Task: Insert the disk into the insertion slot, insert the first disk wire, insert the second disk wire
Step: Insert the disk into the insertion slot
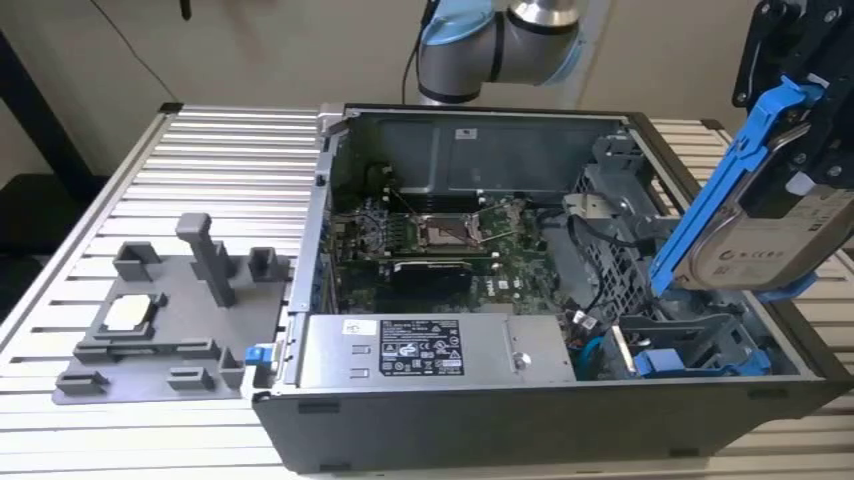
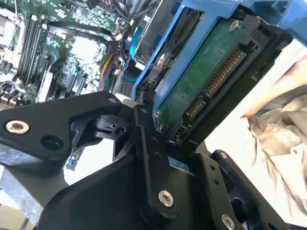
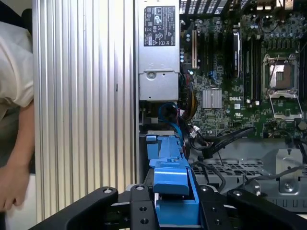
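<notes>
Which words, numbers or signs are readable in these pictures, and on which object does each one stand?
Label on the disk, held in the gripper: too small to read.
Label on the power-supply box: too small to read.
Sticker on the computer case's far wall: too small to read.
Motherboard in the computer case: "DELL".

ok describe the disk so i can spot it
Start at the open case. Above its corner at the exterior view's right, the gripper holds the disk tilted in the air. It is a silver slab with a white label; its bright blue frame sets it apart from the power-supply box inside.
</notes>
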